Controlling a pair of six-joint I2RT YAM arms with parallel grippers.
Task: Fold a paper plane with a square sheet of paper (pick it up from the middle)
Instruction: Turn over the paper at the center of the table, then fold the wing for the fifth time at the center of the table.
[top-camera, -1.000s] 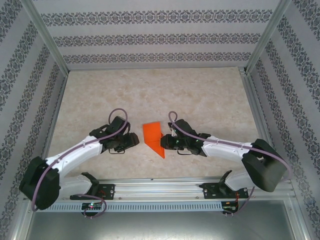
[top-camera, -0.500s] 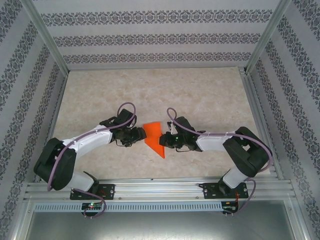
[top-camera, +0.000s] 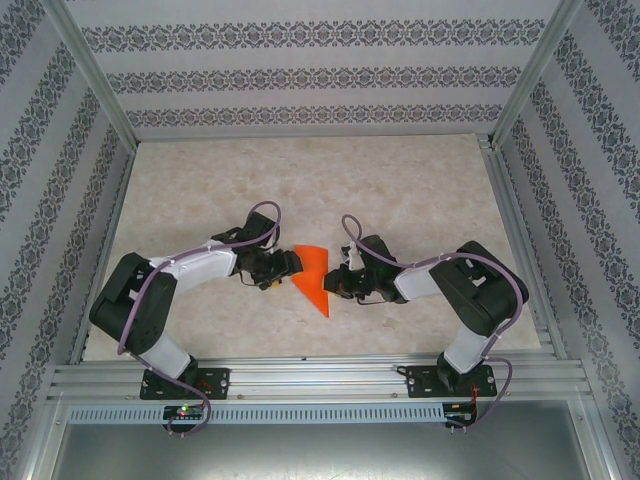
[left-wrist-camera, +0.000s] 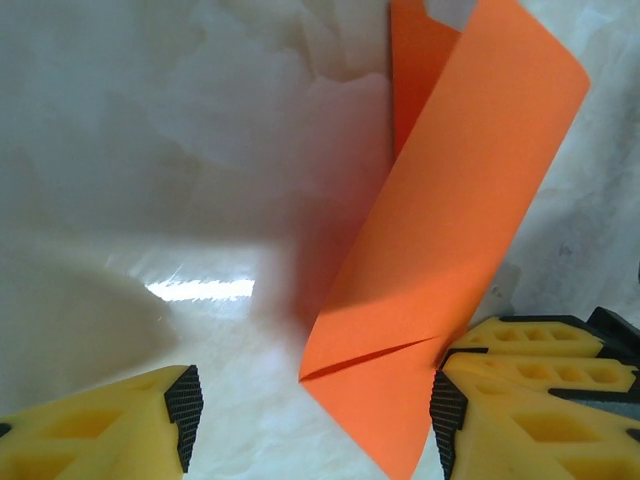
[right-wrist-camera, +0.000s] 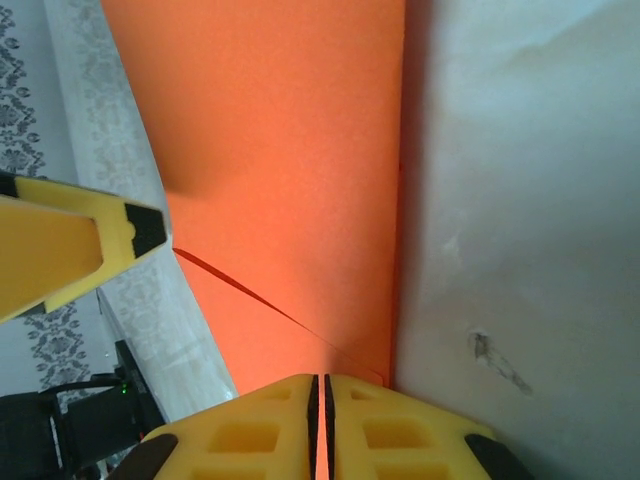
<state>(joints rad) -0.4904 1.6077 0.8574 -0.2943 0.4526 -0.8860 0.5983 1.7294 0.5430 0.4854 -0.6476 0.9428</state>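
The orange-red sheet of paper (top-camera: 312, 275) lies mid-table, folded into a pointed shape whose tip faces the near edge. My right gripper (top-camera: 336, 283) is shut on its right edge. In the right wrist view the yellow fingers (right-wrist-camera: 250, 430) press together on the paper (right-wrist-camera: 290, 170), which shows a diagonal crease. My left gripper (top-camera: 284, 266) is at the paper's left side and open. In the left wrist view a folded corner of the paper (left-wrist-camera: 450, 230) reaches between the fingers (left-wrist-camera: 120, 430), close to the right-hand one, and the left gripper (left-wrist-camera: 312, 415) holds nothing.
The marble-look table top (top-camera: 200, 190) is boxed in by patterned walls and aluminium posts (top-camera: 95, 85). A metal rail (top-camera: 320, 375) carrying both arm bases runs along the near edge. Both arms reach inward toward the middle.
My left gripper has moved right up to the paper's left edge and opened a little. The right arm's elbow has drawn in while its gripper kept hold of the paper.
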